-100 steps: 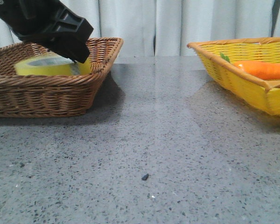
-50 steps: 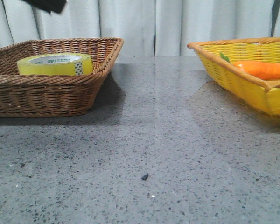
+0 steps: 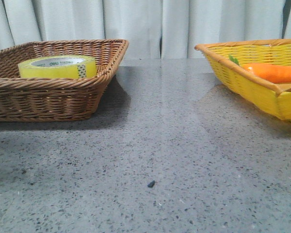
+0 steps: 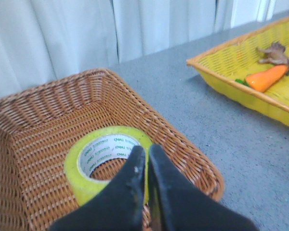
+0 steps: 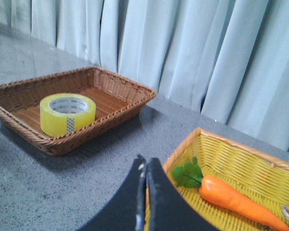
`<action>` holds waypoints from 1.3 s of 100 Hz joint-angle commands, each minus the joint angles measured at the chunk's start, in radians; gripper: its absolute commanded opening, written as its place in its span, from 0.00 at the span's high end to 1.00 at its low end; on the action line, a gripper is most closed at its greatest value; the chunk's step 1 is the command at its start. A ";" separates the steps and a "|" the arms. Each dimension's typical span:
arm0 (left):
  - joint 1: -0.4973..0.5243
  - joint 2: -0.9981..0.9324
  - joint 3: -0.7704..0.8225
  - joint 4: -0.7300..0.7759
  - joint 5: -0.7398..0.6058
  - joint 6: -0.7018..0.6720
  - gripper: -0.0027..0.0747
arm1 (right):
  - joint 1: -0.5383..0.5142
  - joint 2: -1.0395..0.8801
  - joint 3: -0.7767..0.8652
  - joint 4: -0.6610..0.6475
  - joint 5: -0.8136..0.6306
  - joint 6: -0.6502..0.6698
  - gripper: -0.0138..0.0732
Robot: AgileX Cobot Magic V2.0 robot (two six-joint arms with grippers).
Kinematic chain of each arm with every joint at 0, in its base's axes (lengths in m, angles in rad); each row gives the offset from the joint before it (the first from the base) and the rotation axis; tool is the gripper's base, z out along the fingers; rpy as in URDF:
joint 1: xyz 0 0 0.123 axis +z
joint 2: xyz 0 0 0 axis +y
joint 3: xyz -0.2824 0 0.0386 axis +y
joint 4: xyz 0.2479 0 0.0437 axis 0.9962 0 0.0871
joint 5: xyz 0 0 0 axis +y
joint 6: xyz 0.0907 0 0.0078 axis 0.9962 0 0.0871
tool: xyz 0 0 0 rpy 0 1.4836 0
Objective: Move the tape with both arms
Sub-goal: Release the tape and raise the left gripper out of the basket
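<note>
A roll of translucent yellow tape (image 3: 57, 67) lies flat in a brown wicker basket (image 3: 48, 99) on a grey speckled table (image 3: 155, 155), its white core printed "deli" facing up and a green-dotted white tab on its outer side. In the left wrist view, the left gripper (image 4: 147, 150) hangs above the basket with its two black fingers pressed together, clenched on nothing; the tape (image 4: 103, 156) sits directly under and just beyond the fingertips, which overlap the roll's near rim in the picture, though contact cannot be told. In the right wrist view, the right gripper (image 5: 144, 166) is likewise clenched and empty, poised above the table's middle ground at the edge of a yellow wicker basket (image 5: 241, 159). From this claw, the tape (image 5: 67, 114) in its brown basket (image 5: 72, 103) lies well apart to one side, while an orange carrot (image 5: 241, 199) with green leaves lies in the yellow basket near the fingertips on the other side. Pale curtains (image 3: 145, 24) hang behind the table. Neither arm shows in the front view.
</note>
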State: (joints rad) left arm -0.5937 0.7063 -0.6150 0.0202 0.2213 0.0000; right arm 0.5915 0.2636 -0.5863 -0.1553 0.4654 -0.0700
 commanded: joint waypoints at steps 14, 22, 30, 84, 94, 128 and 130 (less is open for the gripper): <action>0.002 -0.261 0.150 -0.011 -0.097 0.000 0.99 | -0.003 -0.104 0.116 -0.021 -0.204 0.003 0.92; 0.002 -0.357 0.205 -0.014 -0.097 0.000 0.99 | -0.003 -0.134 0.146 -0.019 -0.231 0.003 0.92; 0.002 -0.441 0.244 -0.020 -0.094 0.000 0.99 | -0.003 -0.150 0.167 -0.009 -0.255 0.003 0.92; 0.002 -0.616 0.266 -0.078 -0.092 0.000 0.99 | -0.003 -0.154 0.173 -0.002 -0.258 0.003 0.92; 0.002 -0.616 0.266 -0.078 -0.092 0.000 0.99 | -0.003 -0.154 0.173 -0.002 -0.258 0.003 0.92; 0.032 -0.635 0.377 -0.078 -0.221 0.000 0.99 | -0.003 -0.154 0.173 -0.002 -0.258 0.003 0.92; 0.043 -0.644 0.394 -0.078 -0.233 0.000 0.99 | -0.003 -0.154 0.173 -0.002 -0.258 0.003 0.92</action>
State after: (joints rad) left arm -0.5778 0.0703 -0.2509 -0.0457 0.1333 0.0000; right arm 0.5915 0.1005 -0.3929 -0.1532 0.2934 -0.0640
